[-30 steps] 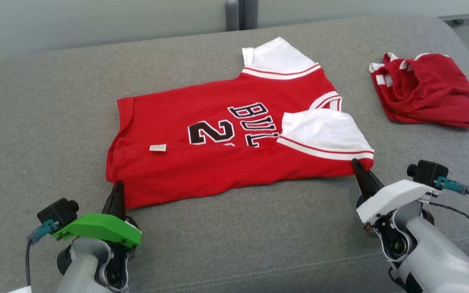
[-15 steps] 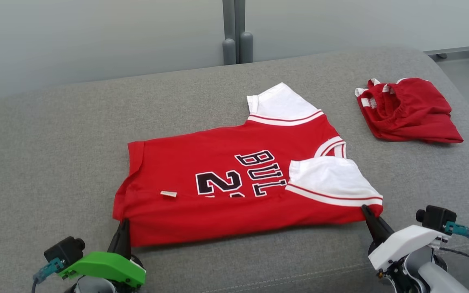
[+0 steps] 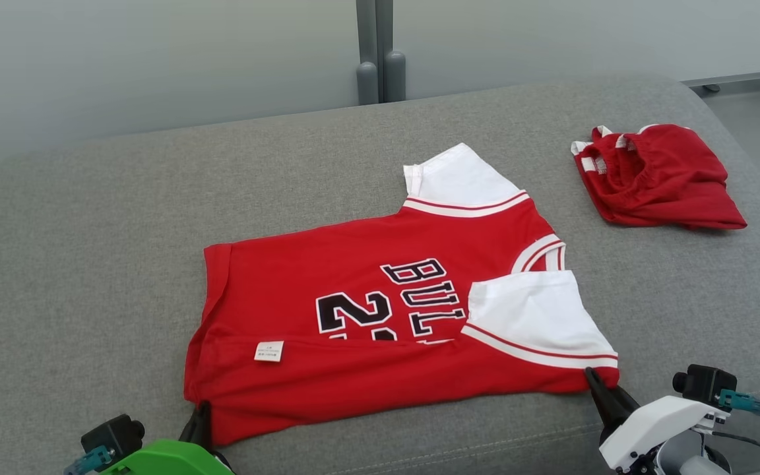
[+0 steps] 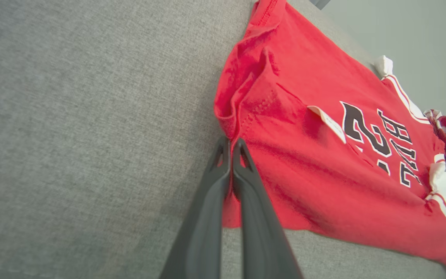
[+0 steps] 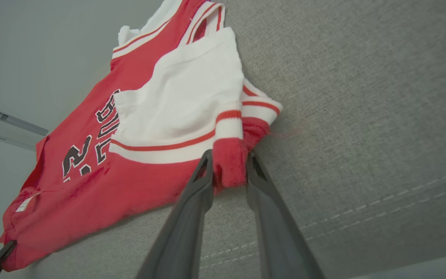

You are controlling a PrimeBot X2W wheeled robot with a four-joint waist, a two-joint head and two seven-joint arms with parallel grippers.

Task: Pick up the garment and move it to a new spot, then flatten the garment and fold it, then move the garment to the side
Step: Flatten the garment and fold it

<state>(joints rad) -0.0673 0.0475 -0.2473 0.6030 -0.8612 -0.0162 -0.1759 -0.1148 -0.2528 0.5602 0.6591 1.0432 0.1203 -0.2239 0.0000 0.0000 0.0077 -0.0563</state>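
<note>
garment (image 3: 367,330), red jersey with white sleeves: spread on the grey cushion (image 3: 90,264), near long edge folded up over part of the black lettering, white label (image 3: 268,351) facing up. pinched at the near left hem corner by left gripper (image 4: 230,143), fingers (image 4: 211,201) pressed tight together on the fabric. met at the near right corner by right gripper (image 5: 229,162), fingers (image 5: 192,205) slightly apart, bunched red corner between them touching both; gripping or only touching, cannot tell. second red garment (image 3: 664,175) crumpled well apart, far right.

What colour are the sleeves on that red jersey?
White, with red-striped trim; the sleeve shows best in the right wrist view.
</note>
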